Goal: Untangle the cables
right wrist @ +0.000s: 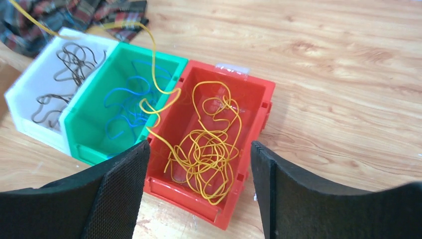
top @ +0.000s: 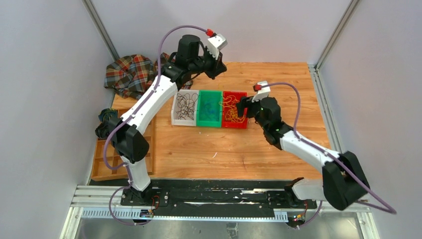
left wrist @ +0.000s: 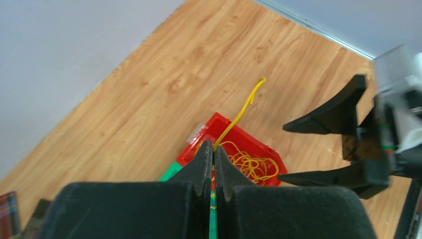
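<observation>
1. Jaws first: your left gripper (left wrist: pixel 214 151) was pinched shut on one yellow strand (left wrist: pixel 242 110), raised out toward 12 o'clock of the red bin (right wrist: pixel 259 94); your right gripper (right wrist: pixel 199 146) stood wide open, holding nothing, over that bin.
2. That strand ran down past the green bin (right wrist: pixel 149 54) into the yellow cables (right wrist: pixel 201 154) heaped in the red bin, at the 3 o'clock end of the row.
3. To free it cleanly, you probably needed a slow lift, with the right jaws pinning the heap so no loops dragged out.
</observation>
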`<state>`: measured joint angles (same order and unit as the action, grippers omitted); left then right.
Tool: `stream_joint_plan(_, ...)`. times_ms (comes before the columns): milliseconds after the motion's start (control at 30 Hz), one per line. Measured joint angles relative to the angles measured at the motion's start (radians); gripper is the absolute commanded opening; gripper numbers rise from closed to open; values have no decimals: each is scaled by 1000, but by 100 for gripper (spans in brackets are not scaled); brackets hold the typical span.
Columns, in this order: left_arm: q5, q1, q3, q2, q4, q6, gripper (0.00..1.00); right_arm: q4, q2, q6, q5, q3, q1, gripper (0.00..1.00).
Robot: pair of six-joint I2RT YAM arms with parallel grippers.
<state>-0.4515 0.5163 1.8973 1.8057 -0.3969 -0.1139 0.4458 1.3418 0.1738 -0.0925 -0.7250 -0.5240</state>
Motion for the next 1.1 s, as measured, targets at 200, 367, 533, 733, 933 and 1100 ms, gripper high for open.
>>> stream_joint_plan(200,-22,59,1,49,10,60,1,-2,-181,28,-58,95,26,73)
stream_joint_plan(367,-42,101,1,52,54,101,1,-11,-250,52,-106,171,50,71)
stream_joint_plan(533,-40,106,-20,58,106,114,1,-27,-319,77,-156,202,73,68)
stream_joint_plan(733,-3,104,-134,84,179,110,1,-29,-383,103,-208,218,89,68)
stream_joint_plan(933,18,104,-158,166,181,85,1,-34,-385,120,-223,218,105,68)
stream_joint_plan(1100,104,121,-160,207,159,-28,1,-46,-380,123,-215,208,126,68)
